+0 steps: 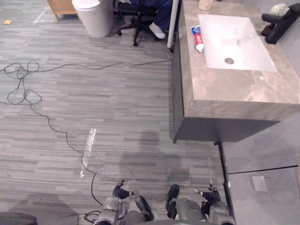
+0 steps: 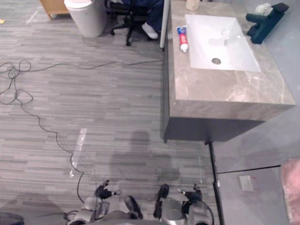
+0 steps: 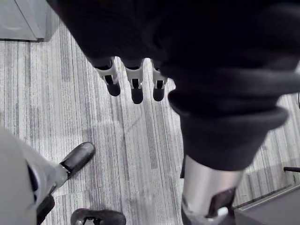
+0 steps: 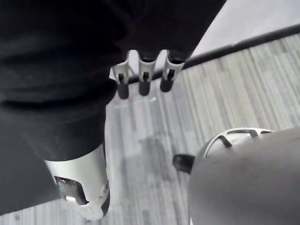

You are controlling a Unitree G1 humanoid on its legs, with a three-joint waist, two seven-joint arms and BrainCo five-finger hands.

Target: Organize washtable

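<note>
- Grey plank floor (image 1: 117,103) all around, with the stone-topped table (image 1: 234,89) well ahead and off to the right.
- Left robot hand (image 3: 136,89) hanging low over the floor, fingers straight and relaxed, holding nothing.
- Right robot hand (image 4: 144,82) likewise low, fingers loose and straight, empty.
- Both well apart from the table, with nothing on it within reach.
- Clear plastic strip (image 1: 87,145) lying flat on the floor ahead of the left robot hand.
- On the table: white sink (image 1: 220,42), toothpaste (image 1: 198,38) lying flat just beside the sink's left rim, dark tap (image 1: 280,26) on the right side, and a beige item (image 1: 205,4) at the far edge, too cropped to name.
- Beyond the table's far left corner: white toilet (image 1: 93,16), and a seated person's shoe (image 1: 157,30) by an office chair (image 1: 136,21).
- Judged progress: nothing done yet. Toothpaste loose, nothing picked up. Approach to the table first, then all the sorting left to do.
</note>
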